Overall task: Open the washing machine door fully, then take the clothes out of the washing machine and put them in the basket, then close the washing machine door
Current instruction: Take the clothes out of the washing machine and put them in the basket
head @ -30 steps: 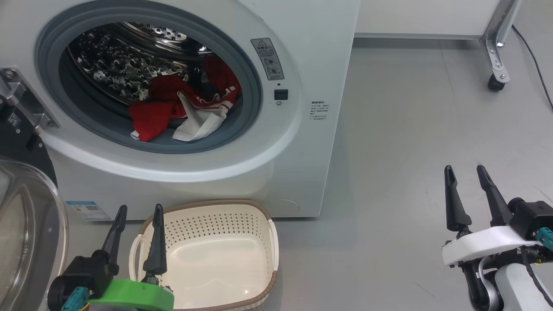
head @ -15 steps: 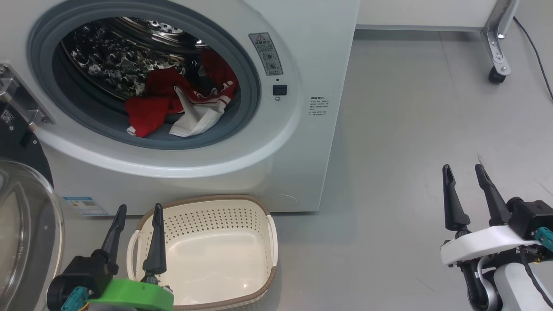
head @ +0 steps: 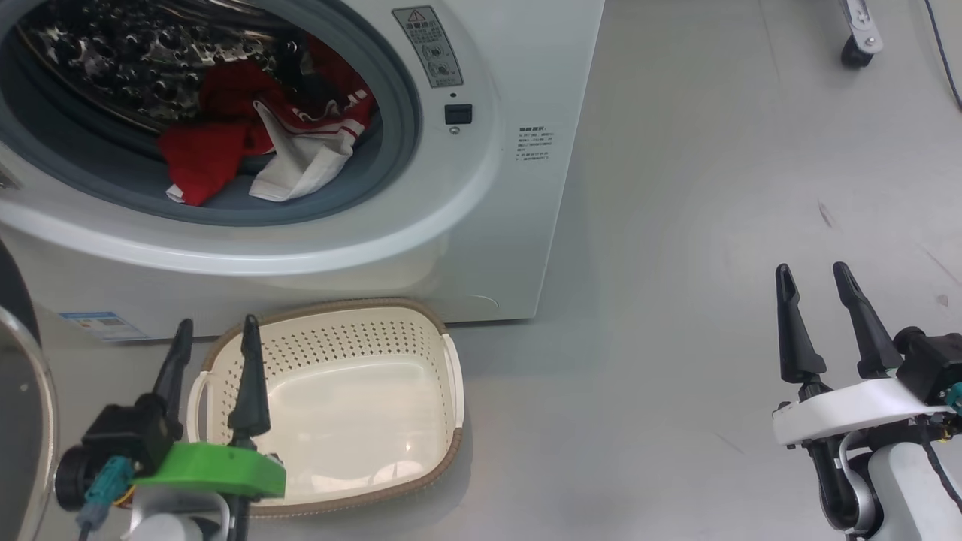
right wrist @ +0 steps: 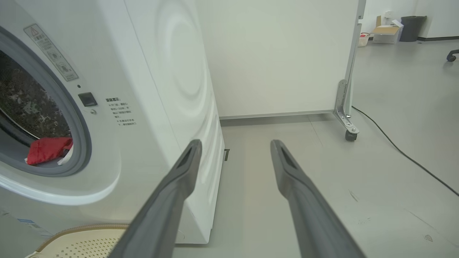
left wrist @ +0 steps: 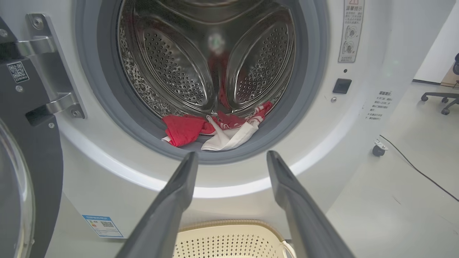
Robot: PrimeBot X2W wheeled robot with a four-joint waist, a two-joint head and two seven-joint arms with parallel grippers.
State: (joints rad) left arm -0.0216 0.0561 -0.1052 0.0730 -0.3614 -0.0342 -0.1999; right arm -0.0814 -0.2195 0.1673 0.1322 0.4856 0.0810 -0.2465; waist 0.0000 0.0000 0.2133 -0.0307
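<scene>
Clothes [head: 203, 154] inside washing machine [head: 526, 60], well beyond empty, wide-spread left tool [head: 216, 321] and right tool [head: 811, 267]

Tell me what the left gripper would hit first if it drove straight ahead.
Probably the washing machine, at the opening's lower rim just below the clothes; the open left gripper aims there. Depth is unclear.

A: Head view: what do the edges crop?
B: The washing machine [head: 518, 225] loses its top and left side; the washing machine door [head: 22, 421] is a sliver at the left edge.
A: What is obscured or illegible?
B: The basket [head: 353, 338] has its near-left corner behind the left gripper [head: 216, 321]; the printed text [head: 534, 143] is too small to read. Right wrist view: the gasket [right wrist: 83, 143] hides most of the clothes [right wrist: 46, 150].
</scene>
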